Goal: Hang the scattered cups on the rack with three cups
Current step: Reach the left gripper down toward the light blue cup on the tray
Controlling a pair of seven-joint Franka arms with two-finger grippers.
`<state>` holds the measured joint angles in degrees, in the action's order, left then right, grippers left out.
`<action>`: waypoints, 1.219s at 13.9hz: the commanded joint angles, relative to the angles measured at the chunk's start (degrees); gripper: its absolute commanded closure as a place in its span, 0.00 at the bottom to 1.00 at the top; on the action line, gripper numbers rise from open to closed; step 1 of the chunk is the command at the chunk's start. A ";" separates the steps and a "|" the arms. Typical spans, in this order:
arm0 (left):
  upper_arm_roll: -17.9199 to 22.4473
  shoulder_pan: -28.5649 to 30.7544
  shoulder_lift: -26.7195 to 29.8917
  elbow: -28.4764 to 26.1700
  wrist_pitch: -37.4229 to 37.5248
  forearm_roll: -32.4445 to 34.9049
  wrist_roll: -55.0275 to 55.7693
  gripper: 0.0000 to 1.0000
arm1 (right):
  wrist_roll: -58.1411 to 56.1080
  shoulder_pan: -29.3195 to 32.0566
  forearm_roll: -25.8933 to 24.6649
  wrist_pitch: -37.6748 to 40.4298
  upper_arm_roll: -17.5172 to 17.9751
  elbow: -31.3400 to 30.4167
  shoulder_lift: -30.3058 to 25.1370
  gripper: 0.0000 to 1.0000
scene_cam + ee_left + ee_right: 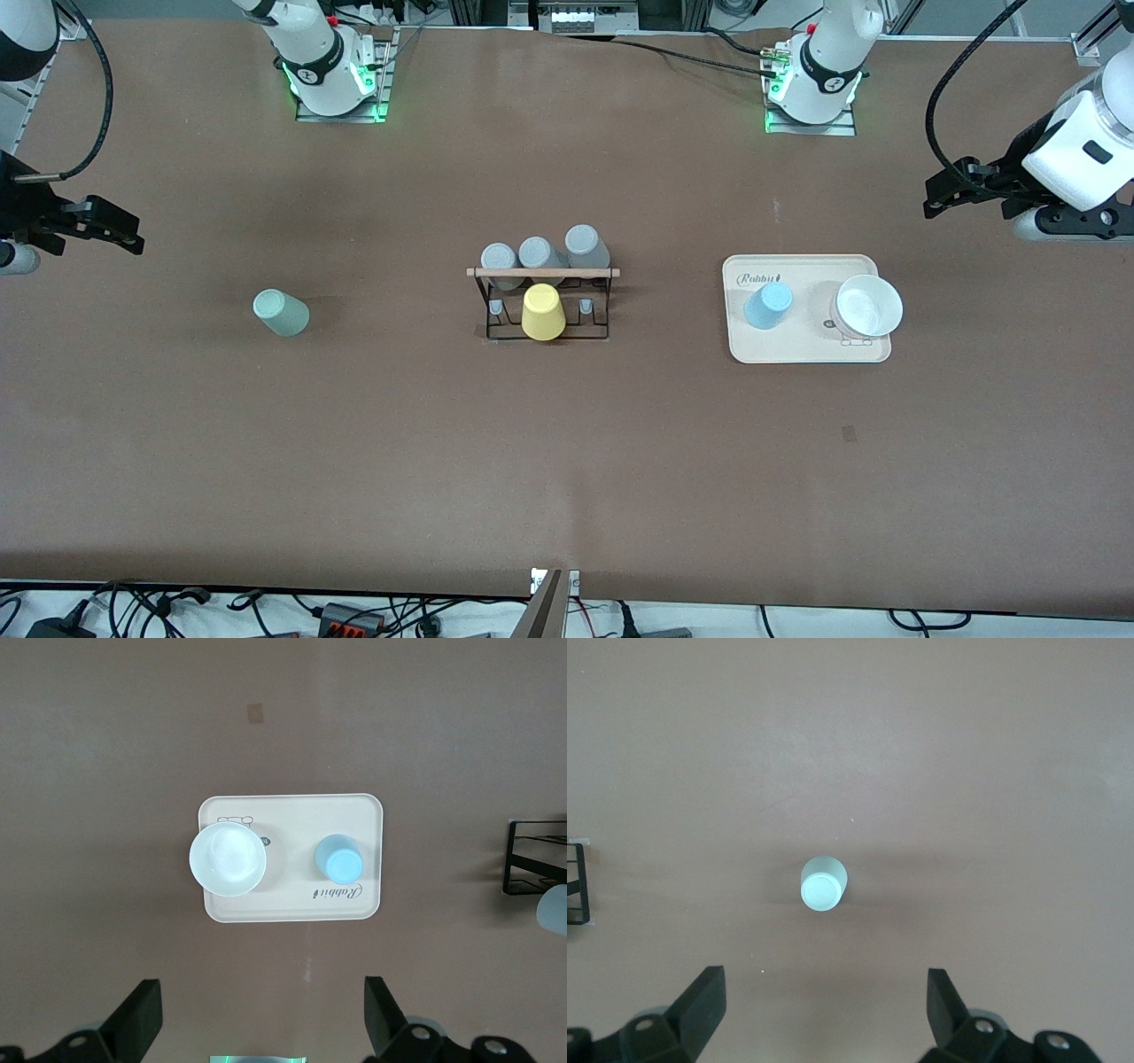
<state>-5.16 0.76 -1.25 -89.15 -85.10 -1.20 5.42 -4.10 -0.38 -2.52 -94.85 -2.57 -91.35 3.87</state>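
Observation:
The black wire rack point(542, 330) with a wooden rod point(542, 273) stands mid-table. Three grey cups point(540, 254) sit in its row farther from the front camera. A yellow cup point(542, 312) sits on the nearer row's middle peg. The mint-green cup point(281, 313) stands upside down on the table toward the right arm's end, also in the right wrist view point(823, 884). The light blue cup point(767, 305) stands upside down on a cream tray point(806, 350), also in the left wrist view point(340, 859). My left gripper point(932, 199) point(263, 1019) and right gripper point(133, 237) point(824, 1014) hover open and empty.
A white bowl point(868, 307) point(228, 858) sits on the tray point(292, 904) beside the blue cup. Two bare pegs point(586, 307) flank the yellow cup. The rack's edge shows in both wrist views point(532, 859) point(576, 886). Cables lie along the table's front edge.

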 commanded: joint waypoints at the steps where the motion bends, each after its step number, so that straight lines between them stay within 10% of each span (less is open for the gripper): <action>1: -0.11 0.21 -0.60 1.79 1.43 -0.82 -0.67 0.00 | 0.67 -0.14 -0.20 0.81 0.03 -0.05 -0.97 0.00; 17: -0.29 -0.67 -6.48 -1.79 4.43 -0.82 -2.86 0.00 | -0.20 0.47 2.96 0.19 -0.32 0.03 0.87 0.00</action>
<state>-5.31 0.23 -5.62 -89.38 -80.83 -1.48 4.69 -4.09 -0.30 -1.24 -94.86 -2.63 -91.40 4.55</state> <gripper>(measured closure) 0.000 0.000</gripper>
